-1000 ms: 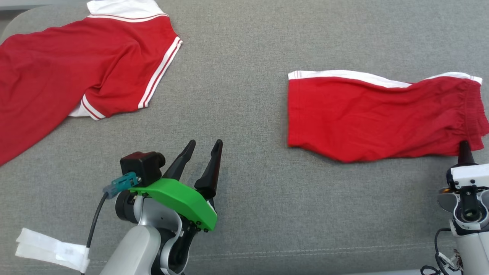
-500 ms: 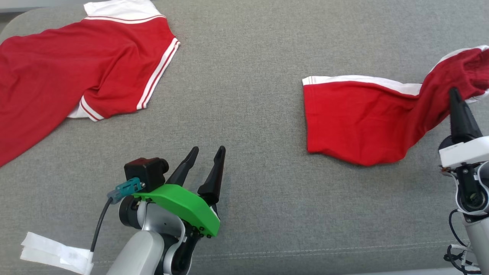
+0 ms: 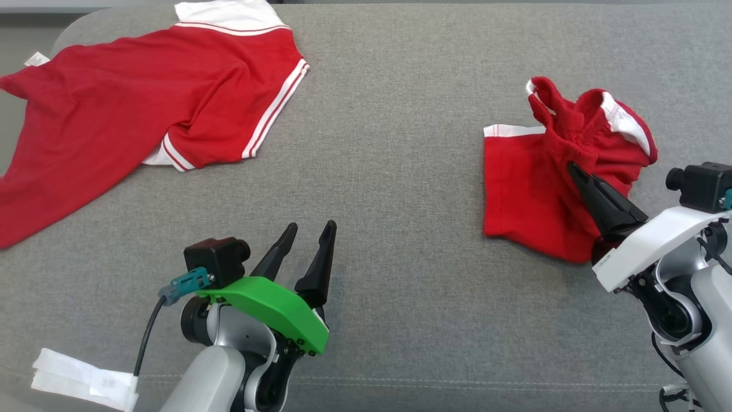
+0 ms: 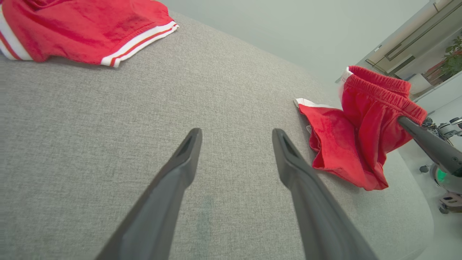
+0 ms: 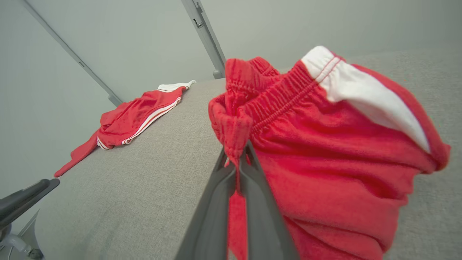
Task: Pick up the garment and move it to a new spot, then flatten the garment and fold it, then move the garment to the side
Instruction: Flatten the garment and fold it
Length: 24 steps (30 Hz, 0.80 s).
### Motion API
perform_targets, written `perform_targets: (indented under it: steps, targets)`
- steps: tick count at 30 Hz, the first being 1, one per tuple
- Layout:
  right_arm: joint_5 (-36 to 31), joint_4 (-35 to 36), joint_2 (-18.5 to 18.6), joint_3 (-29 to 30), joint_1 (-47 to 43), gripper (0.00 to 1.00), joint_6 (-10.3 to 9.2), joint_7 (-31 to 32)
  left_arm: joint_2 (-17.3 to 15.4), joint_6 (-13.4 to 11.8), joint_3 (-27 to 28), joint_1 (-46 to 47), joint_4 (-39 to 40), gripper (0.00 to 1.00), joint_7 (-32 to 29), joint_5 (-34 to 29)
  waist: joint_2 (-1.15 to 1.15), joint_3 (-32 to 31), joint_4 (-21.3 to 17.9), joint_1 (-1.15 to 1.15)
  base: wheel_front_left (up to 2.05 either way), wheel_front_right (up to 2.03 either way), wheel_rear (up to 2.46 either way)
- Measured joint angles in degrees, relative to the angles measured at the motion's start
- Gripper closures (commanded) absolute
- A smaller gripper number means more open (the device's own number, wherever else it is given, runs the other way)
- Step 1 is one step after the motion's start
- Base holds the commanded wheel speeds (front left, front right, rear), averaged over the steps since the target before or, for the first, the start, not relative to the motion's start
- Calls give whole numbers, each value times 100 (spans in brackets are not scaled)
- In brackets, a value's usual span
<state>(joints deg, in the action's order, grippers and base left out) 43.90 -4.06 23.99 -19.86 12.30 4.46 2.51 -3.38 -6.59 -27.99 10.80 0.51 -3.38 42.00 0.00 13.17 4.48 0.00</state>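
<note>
The garment is a pair of red shorts with white side panels, lying on the right of the grey cushioned surface. My right gripper is shut on its elastic waistband and holds that end up, bunched over the leg part, which still rests on the surface. The right wrist view shows red fabric pinched between the closed fingertips, with the shorts hanging around them. My left gripper is open and holds nothing, low at the front centre-left. The shorts lie to the right of the left gripper.
A red shirt with white trim is spread at the far left; it shows as the shirt and the shirt too. A white strip of tape hangs on the left arm's cable. Bare grey fabric lies between the two garments.
My right gripper has lifted the shorts' waistband and carried it up and left over the leg part. The head camera has shifted. The left gripper has stayed where it was.
</note>
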Motion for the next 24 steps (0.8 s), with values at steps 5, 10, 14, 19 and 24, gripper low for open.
perform_targets:
  steps: [5, 10, 14, 19, 24]
  targets:
    - [-3, 218, 85, -56, -4, 100, -10, 312, 11, 0, 1, -2, -16, 0, 48, 24, 0, -41, 144, 0, 0, 0, 0]
    - [-4, 390, 197, -243, -75, 100, -36, 698, 22, 0, 19, -4, -21, 0, 96, 66, 0, -58, 245, 0, 0, 0, 0]
    - [-53, 499, 285, -368, -80, 100, -83, 1024, 25, 0, 36, -4, -22, 0, 137, 68, 0, -63, 262, 0, 0, 0, 0]
    - [-68, 627, 354, -360, -83, 61, -166, 1221, 29, 0, 35, -5, -42, 0, 149, 85, 0, -71, 266, 0, 0, 0, 0]
    - [-166, 742, 402, -324, -83, 0, -307, 1292, 30, 0, 27, -5, -59, 0, 151, 104, 0, -74, 258, 0, 0, 0, 0]
